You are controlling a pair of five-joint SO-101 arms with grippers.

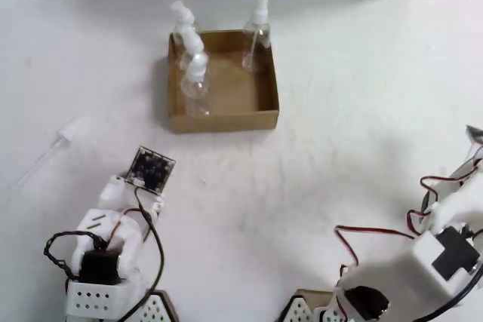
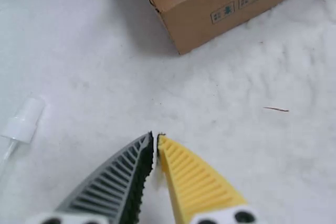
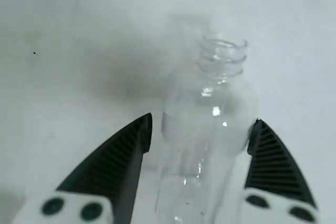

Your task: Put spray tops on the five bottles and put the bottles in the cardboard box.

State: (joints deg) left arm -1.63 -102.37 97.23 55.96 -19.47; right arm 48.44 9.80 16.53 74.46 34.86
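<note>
the uncapped bottle [image 3: 210, 129] is found between the spread fingers of the right gripper [image 3: 202, 125]. a slight gap is noted on one side, so no firm hold is judged. the left gripper [image 2: 156, 140] is closed on nothing, near the loose spray top [image 1: 69, 133] on the table [image 1: 362, 73]. four capped bottles [image 1: 195, 73] are stood in the cardboard box [image 1: 223, 121]. the uncapped bottle should be clamped squarely on its body, with the threaded neck left free for the top.

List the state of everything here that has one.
Box: open, four bottles inside.
Boxed bottles: standing, spray tops on.
Spray top: lying loose, unattached.
Bare bottle: no top on.
Left pincer: shut, empty.
Right pincer: around the bare bottle, grip unclear.
</note>
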